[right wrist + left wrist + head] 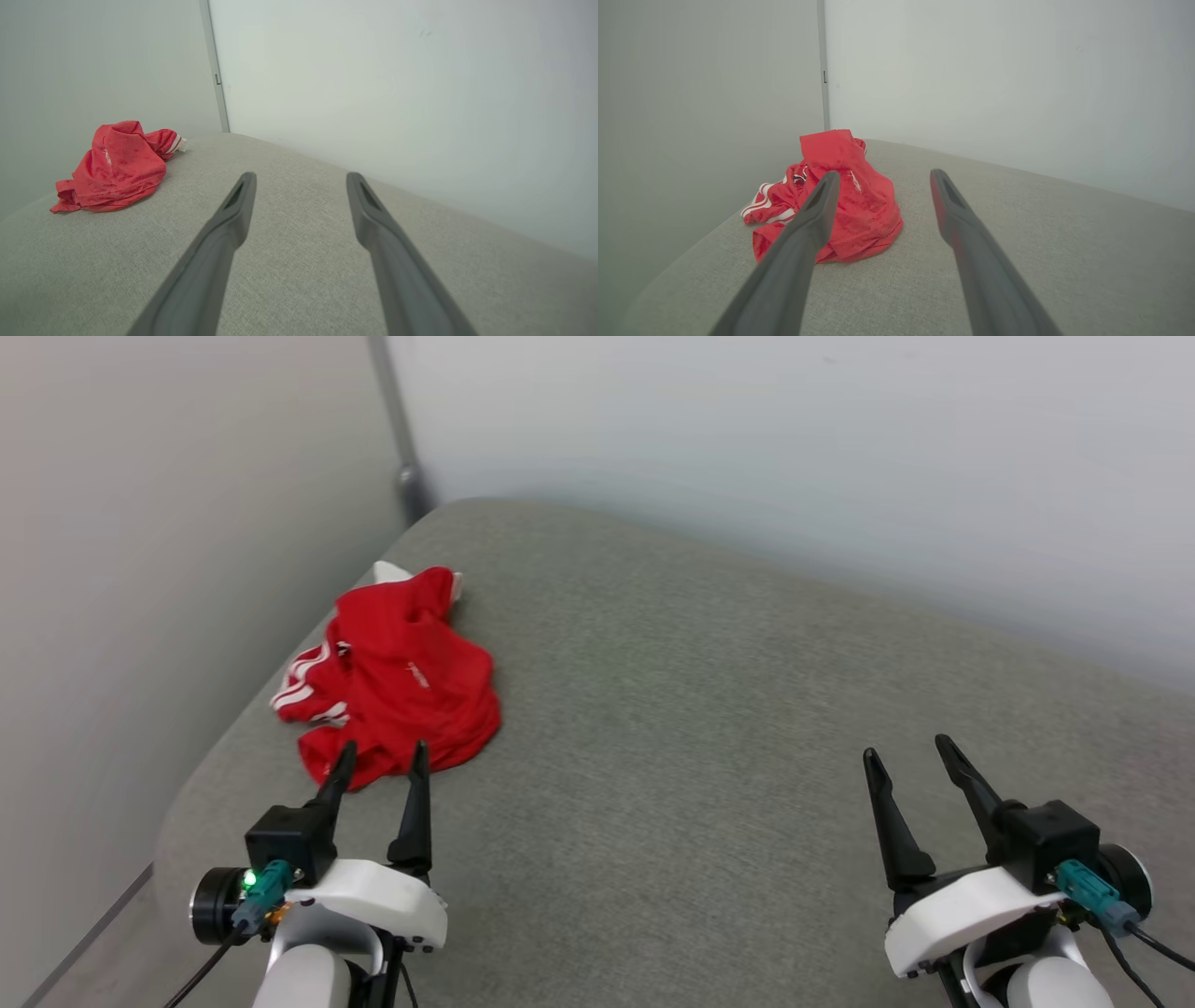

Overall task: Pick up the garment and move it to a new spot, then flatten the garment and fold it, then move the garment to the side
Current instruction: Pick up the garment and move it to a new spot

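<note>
- Lowest in the head view, the left gripper (385,747) is seen at the left, with its two long dark fingers held apart and nothing between them (a small green light is lit on its wrist).
- At the lower right of the same view, the right gripper (906,747) is shown, its jaws likewise spread wide and empty, above bare cloth.
- Both grippers are set over a grey fabric surface (709,709), which is woven, plain and rounded at its far left corner.
- Just ahead of the left gripper, the garment (401,672) is found: a red shirt left in a crumpled heap beside the surface's left edge, toward that rounded corner.
- White stripes are seen on the heap's left side, and a scrap of white cloth at its far end.
- In the head view the left fingertips are laid over the heap's near hem; no cloth is touched.
- In the left wrist view, the garment (859,205) is partly covered by one finger, while the gap between the fingers is occupied by part of the garment and grey fabric.
- In the right wrist view, the garment (117,168) is placed well off to the left, apart from those fingers.
- Farthest back, two pale walls (794,448) are joined at a thin grey post (397,420).
</note>
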